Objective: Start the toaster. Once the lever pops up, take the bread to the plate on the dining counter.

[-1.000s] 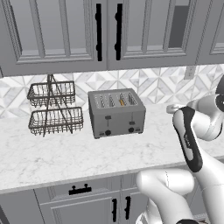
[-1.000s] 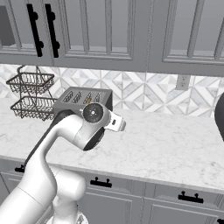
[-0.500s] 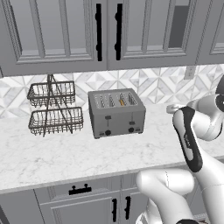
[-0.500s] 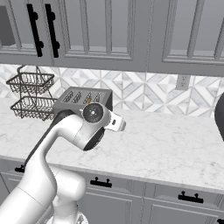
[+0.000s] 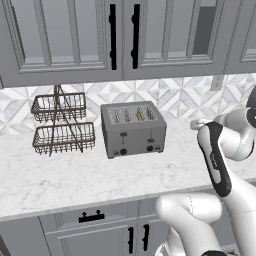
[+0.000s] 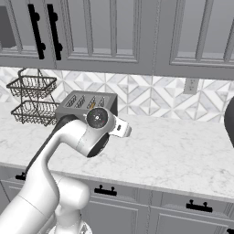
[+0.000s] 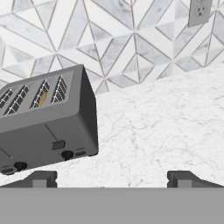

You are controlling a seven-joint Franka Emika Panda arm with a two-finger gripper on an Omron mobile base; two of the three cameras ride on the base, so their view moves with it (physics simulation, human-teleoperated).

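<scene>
We see the gripper (image 7: 112, 178) with its jaws spread wide and holding nothing, off to the right of the toaster (image 5: 133, 129), where the bread (image 5: 139, 117) sits in a slot.

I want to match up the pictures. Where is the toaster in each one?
Left base view: the toaster stands in the middle, on the counter, right of the wire basket.
Right base view: it sits left of centre, partly behind the arm, wire basket to its left.
Hand view: it is at the left, tilted.
Shared landmark: the patterned tile wall behind the toaster.
</scene>
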